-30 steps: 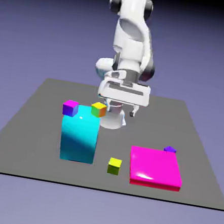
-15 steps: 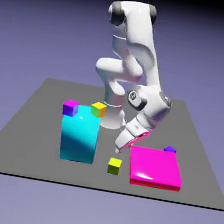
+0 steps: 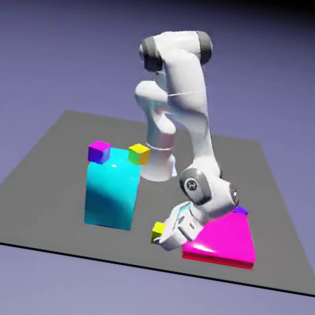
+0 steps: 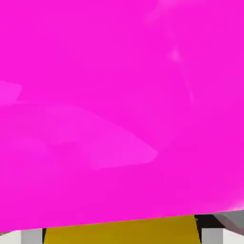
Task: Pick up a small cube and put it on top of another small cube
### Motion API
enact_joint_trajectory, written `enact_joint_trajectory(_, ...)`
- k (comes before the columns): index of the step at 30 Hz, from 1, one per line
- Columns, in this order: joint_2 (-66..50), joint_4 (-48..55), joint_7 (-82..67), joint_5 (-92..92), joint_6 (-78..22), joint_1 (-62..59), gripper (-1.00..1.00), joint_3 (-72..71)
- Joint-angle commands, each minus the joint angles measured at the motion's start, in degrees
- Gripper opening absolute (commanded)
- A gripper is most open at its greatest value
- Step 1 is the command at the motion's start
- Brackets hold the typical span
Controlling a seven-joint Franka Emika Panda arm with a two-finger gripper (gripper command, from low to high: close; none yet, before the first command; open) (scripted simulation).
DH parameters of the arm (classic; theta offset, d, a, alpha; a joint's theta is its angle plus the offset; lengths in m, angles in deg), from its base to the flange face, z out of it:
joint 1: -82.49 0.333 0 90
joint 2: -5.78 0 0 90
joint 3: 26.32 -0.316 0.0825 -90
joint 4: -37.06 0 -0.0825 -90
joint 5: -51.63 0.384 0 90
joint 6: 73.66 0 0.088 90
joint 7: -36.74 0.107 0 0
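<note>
I am counting four small cubes: a yellow cube (image 3: 157,230), a purple cube (image 3: 98,152), a mixed-colour cube (image 3: 138,154) and a blue cube (image 3: 241,210). I am also seeing one tall cyan block (image 3: 111,194) and one flat pink slab (image 3: 226,240). The purple and mixed-colour cubes are sitting on top of the cyan block, on the left. My gripper (image 3: 162,239) is squeezing shut on the yellow cube, down on the near table (image 3: 49,171), just left of the pink slab. The blue cube is peeking out beyond the slab's far edge.
</note>
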Motion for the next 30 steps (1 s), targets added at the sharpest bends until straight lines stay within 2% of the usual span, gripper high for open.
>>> enact_joint_trajectory(1,2.08,0.17,-1.37,2.27,-1.54,0.12,-1.0,-1.49)
enact_joint_trajectory(6,7.68,6.16,-11.73,13.2,2.02,-7.42,-1.0,7.38)
enact_joint_trajectory(27,34.67,7.74,-18.23,28.04,-29.16,17.68,-1.0,50.98)
enact_joint_trajectory(30,34.72,6.88,-16.9,26.91,-30.72,19.62,-1.0,50.93)
